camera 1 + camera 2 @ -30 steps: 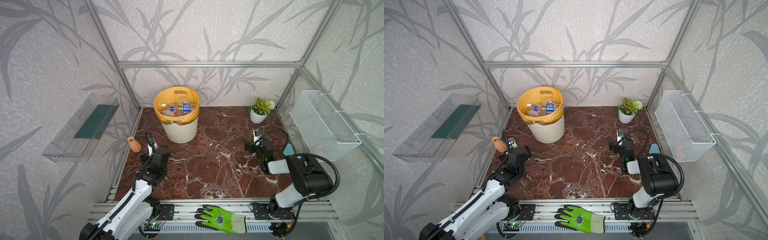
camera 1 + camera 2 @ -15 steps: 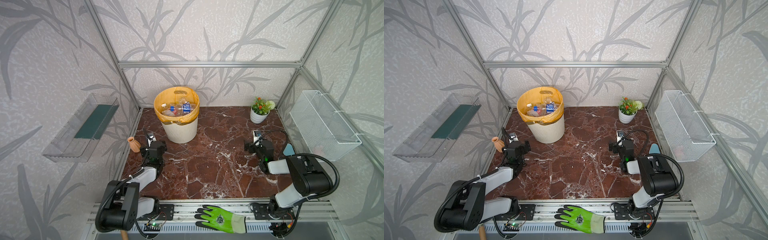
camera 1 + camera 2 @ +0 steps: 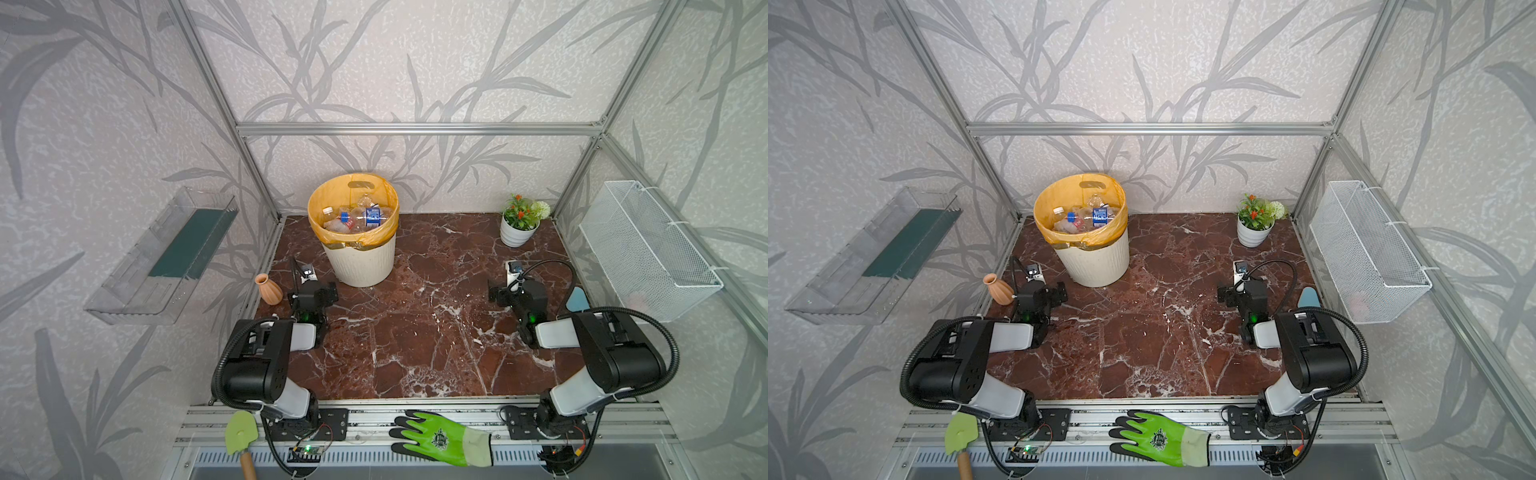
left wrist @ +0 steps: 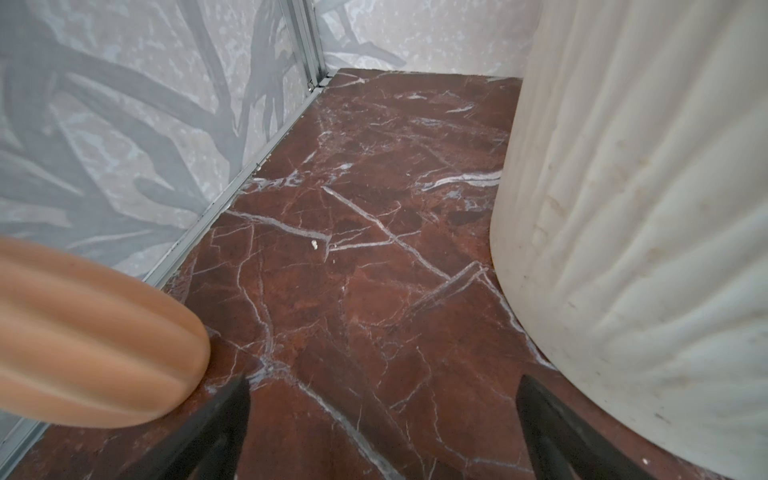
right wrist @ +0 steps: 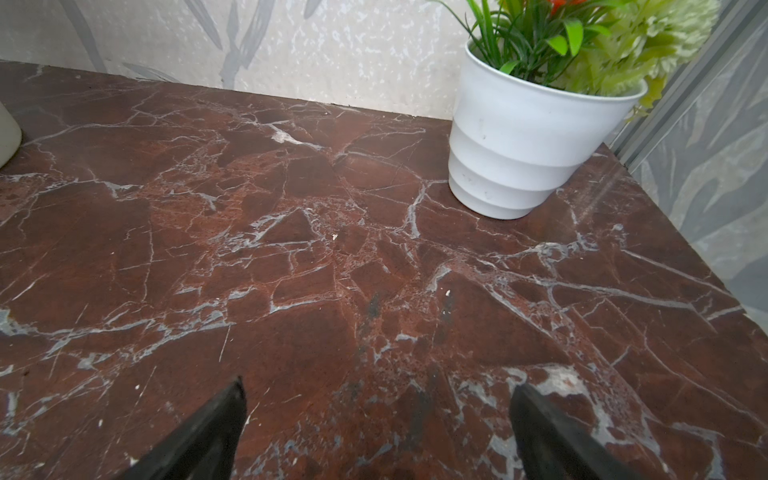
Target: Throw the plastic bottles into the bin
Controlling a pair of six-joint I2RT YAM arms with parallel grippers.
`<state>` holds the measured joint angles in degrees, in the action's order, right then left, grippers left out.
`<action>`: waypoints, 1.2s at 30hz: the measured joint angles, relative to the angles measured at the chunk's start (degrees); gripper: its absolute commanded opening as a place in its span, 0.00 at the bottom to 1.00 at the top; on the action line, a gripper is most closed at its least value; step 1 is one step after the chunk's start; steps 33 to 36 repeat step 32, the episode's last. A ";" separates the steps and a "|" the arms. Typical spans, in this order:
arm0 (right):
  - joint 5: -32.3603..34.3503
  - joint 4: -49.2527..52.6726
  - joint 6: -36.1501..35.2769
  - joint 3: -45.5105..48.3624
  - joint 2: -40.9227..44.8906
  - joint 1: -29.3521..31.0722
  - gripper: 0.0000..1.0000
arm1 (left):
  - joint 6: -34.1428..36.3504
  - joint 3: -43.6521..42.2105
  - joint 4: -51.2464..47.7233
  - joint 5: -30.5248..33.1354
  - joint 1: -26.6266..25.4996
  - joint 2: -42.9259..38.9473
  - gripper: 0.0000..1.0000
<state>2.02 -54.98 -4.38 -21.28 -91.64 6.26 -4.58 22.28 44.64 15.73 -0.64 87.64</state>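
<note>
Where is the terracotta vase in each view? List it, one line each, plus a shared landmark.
In a top view: vase at the left edge of the table.
In a top view: same place.
Left wrist: close, blurred, facing the bin.
Right wrist: not in it.
Landmark: the bin's cream wall.

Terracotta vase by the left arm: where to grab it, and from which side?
Take the terracotta vase at its narrow neck, just under the flared lip, coming down from above. It stands upright, its ribbed belly bulges wide, and the side wall stands close beside it, so a sideways approach looks cramped. The left gripper, with its jaws open, sits right next to it and probably suits.
</note>
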 measured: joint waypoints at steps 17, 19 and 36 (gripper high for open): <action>0.00 0.00 0.00 0.00 0.00 0.00 0.99 | 0.00 0.39 -0.07 -1.07 0.02 -0.07 0.99; 0.00 0.00 0.00 0.00 0.00 0.00 0.99 | 0.00 0.39 -0.07 -1.07 0.02 -0.07 0.99; 0.00 0.00 0.00 0.00 0.00 0.00 0.99 | 0.00 0.39 -0.07 -1.07 0.02 -0.07 0.99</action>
